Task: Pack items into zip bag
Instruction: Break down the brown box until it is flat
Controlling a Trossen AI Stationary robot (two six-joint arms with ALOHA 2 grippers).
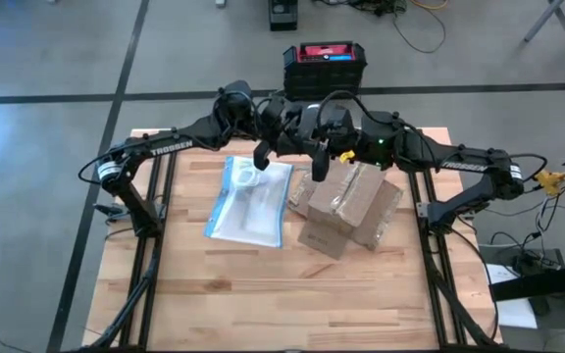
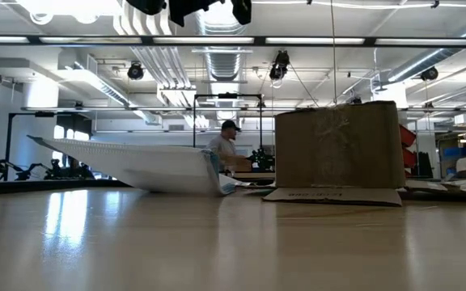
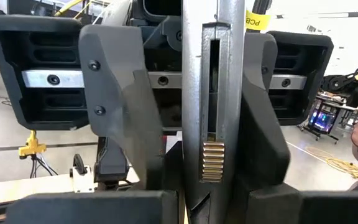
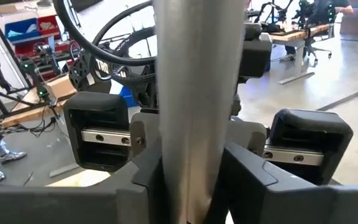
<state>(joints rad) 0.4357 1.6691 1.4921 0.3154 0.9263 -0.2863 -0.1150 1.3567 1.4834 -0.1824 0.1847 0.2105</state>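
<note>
I see both grippers raised together, left gripper (image 1: pixel 261 155) clamped and right gripper (image 1: pixel 317 163) closing on a slim grey metal stick (image 3: pixel 211 93); flat clear blue-edged zip bag (image 1: pixel 248 203) lies beside the brown cardboard box (image 1: pixel 346 208).

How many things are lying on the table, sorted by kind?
Clear plastic bag: 1
Cardboard box: 1
Small whitish ring, at the bag's top end: 1
Total: 3

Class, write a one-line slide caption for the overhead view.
Two arms meet above the table's far edge; a clear zip bag lies beside a cardboard box.
</note>
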